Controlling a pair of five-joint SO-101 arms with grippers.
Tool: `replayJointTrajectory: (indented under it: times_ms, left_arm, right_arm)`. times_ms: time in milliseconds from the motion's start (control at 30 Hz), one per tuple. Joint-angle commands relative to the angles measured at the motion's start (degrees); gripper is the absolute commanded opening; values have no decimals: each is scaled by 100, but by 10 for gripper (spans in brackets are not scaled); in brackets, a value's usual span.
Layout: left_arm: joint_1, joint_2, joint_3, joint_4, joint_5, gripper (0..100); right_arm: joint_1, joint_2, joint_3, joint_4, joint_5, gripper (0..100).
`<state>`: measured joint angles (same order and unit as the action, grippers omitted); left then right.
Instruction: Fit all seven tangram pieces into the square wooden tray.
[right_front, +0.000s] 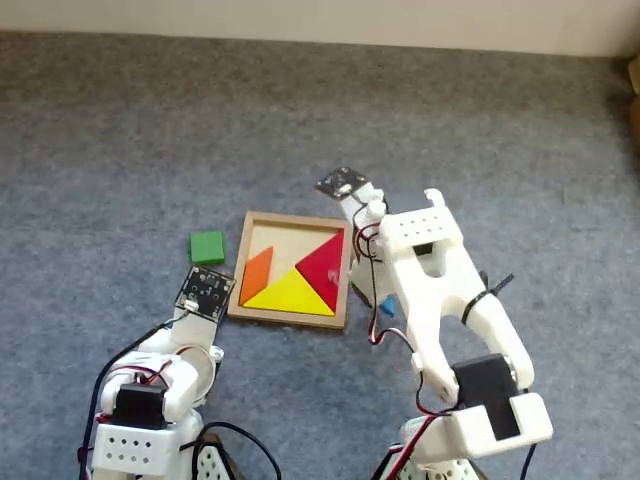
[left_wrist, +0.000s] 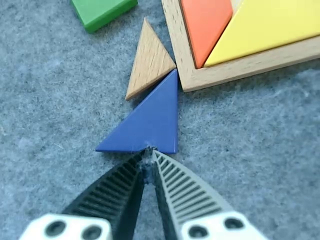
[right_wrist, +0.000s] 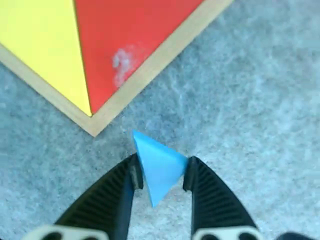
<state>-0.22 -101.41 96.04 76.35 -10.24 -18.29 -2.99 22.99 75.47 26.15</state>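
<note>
Tray: square wooden tray (right_front: 285, 318) mid-table; we count 3 pieces inside, orange piece (right_front: 257, 272) at 9 o'clock, yellow piece (right_front: 290, 295) at 6, red piece (right_front: 322, 262) at 3.
Green square (right_front: 208, 246): outside, 9 o'clock of tray, apart.
Left gripper (left_wrist: 149, 156): at tray's 8 o'clock corner, fingers closed together, tips on dark blue triangle (left_wrist: 150, 120) edge; possibly pinching it, we can't tell.
Wooden triangle (left_wrist: 150, 57): beside tray corner, touching dark blue triangle.
Right gripper (right_wrist: 162, 167): 4 o'clock of tray, fingers clamped on light blue triangle (right_wrist: 159, 162), near tray corner.

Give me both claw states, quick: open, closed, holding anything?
Left claw: closed, tips touching the edge of the dark blue triangle.
Right claw: closed on the light blue triangle.
</note>
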Motion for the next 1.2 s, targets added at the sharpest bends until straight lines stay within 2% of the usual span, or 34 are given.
replayJointTrajectory:
  times_ms: [0,367,500,1067,1167]
  left_arm:
    - [-4,-215,110,35,-18,7]
    - [-4,-215,110,35,-18,7]
    - [-4,-215,110,35,-18,7]
    - [-4,-215,110,35,-18,7]
    - [-4,-215,110,35,-18,7]
  right_arm:
    - [-145,-462,-40,31,-607,59]
    - [-1508,-593,-198,-198,-2752,59]
    - [-1771,-576,-374,-418,-3314,59]
    - [-1780,-637,-347,-444,-3376,59]
    - [-1516,-611,-391,-479,-3376,59]
